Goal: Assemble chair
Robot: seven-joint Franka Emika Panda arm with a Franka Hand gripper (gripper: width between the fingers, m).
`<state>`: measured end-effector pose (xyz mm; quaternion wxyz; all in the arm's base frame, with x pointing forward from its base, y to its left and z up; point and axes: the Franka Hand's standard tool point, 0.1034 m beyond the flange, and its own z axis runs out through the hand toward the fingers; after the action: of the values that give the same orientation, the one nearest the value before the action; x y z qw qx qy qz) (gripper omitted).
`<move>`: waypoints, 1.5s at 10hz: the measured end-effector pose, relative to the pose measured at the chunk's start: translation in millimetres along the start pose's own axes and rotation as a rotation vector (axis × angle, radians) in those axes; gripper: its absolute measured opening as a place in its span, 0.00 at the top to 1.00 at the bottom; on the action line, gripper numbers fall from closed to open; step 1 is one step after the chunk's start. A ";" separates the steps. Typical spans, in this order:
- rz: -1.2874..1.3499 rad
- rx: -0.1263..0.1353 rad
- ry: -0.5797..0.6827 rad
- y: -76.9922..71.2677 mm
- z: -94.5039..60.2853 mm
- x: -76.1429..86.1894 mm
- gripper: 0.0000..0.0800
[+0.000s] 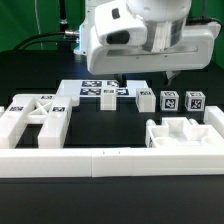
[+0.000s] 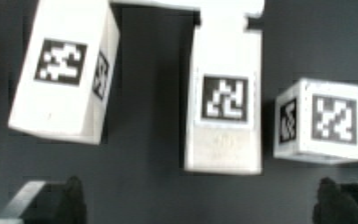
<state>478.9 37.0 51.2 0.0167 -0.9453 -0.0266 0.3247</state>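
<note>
Arm: white robot arm (image 1: 140, 35) hangs over the black bench (image 1: 30, 80), above and a bit to the exterior view's right of the marker board (image 1: 95, 92).
End effector: end effector (image 2: 202, 203) is spread wide and pinches no part. Its dark fingertips (image 2: 48, 200) sit well apart at the wrist view's edge w/ bare bench btwn them (in the exterior view it's mostly tucked under the arm's housing, so can't read it there).
Chair: chair parts (image 1: 168, 101) lie loose on the bench around the marker board, all matte white w/ black-and-white tags.
Bars, exterior view: row of four bars (image 1: 145, 100) from in front of the marker board to the exterior view's right of it, side by side w/ gaps, tags toward the camera.
Bars, wrist view: three tagged pieces lie below the end effector, apart from each other. These are a tilted bar (image 2: 66, 70), a middle bar (image 2: 224, 100) w/ a crosspiece at one end, and a stubby bar (image 2: 327, 120). None is btwn the fingertips.
Big frame: big frame (image 1: 35, 115) lies to the exterior view's left of the marker board and nearer the camera. It's chunky, w/ open slots.
Low frame: low frame (image 1: 180, 135) lies to the exterior view's right of the marker board, nearer the camera than the bar row.
Wall: long low border wall (image 1: 100, 160) runs across on the camera side of the marker board. Both frames sit close behind it; can't tell if they touch.
</note>
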 end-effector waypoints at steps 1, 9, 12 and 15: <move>0.002 0.002 -0.066 1.1 5.8 4.2 0.19; 0.027 0.016 -0.225 3.4 32.3 18.8 0.19; 0.017 0.013 -0.234 -0.8 40.1 17.8 0.19; 0.012 0.016 -0.359 -3.5 43.5 6.9 0.19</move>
<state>457.4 41.6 12.8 0.0174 -0.8721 -0.0207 0.4886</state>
